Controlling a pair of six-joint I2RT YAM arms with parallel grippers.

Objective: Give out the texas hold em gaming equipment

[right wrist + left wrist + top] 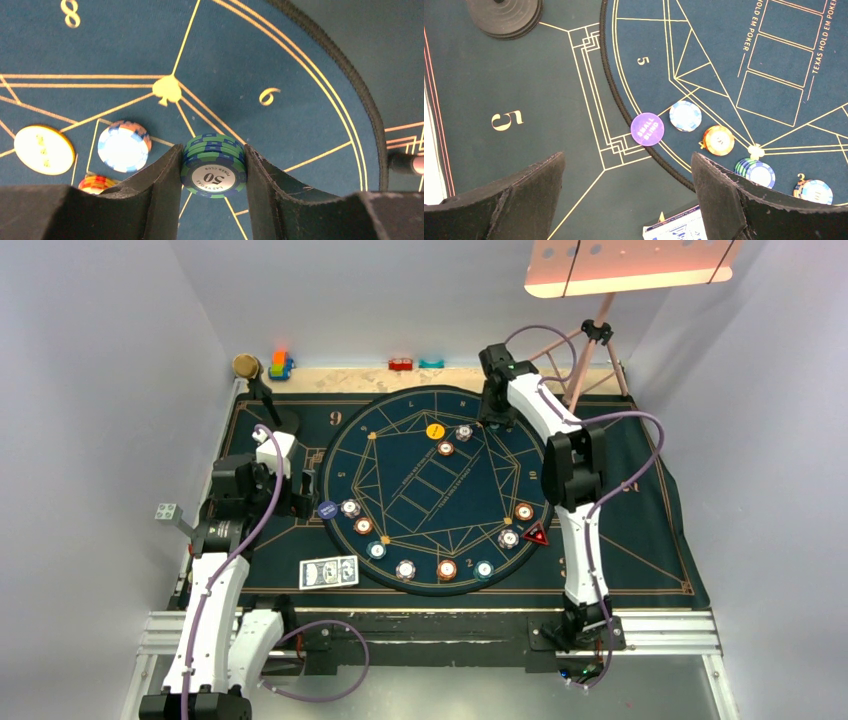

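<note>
Two tools: my left tool [626,161] stands wide open over the mat's [395,445] left edge; my right tool [212,150] grips a green chip stack [214,172].
Stack place: far side of the mat, right of the yellow disc [435,430].
Cards [329,571]: near left, beside the mat.
Marker [536,534]: mat's right rim.

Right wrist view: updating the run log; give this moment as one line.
right gripper: shut on green chip stack | left gripper: open, empty | small blind disc: untouched
</note>
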